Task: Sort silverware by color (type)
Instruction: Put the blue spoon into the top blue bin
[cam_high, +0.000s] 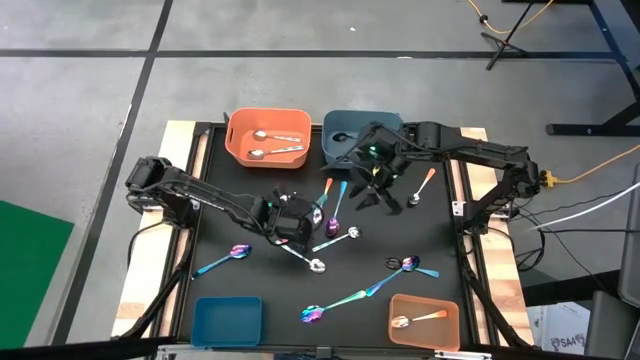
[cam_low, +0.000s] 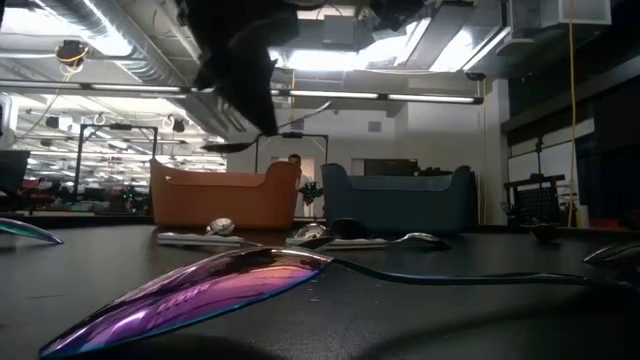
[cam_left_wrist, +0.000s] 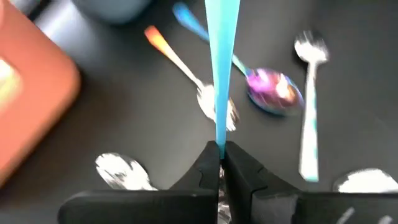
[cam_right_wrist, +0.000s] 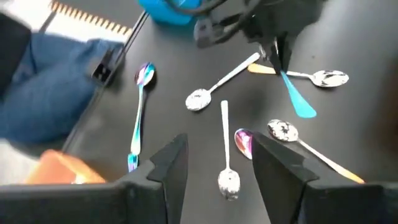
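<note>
So the left gripper (cam_left_wrist: 221, 163) has its fingers pinched tight on a teal-handled spoon (cam_left_wrist: 221, 68), lifted off the black mat (cam_high: 250, 270) right near the middle. I'd call this the carry step: next it needs to pass that spoon over to the right gripper and let go cleanly.

The right gripper (cam_right_wrist: 214, 165) hangs above the mat just in front of the dark blue-grey bin (cam_high: 350, 128), fingers partly open, holding nothing.

Count from the overhead:
- four bins
- two silver spoons in the orange bin (cam_high: 268, 137)
- one orange-handled spoon in the small orange bin (cam_high: 424, 320)
- roughly eight or nine spoons loose on the mat
</note>
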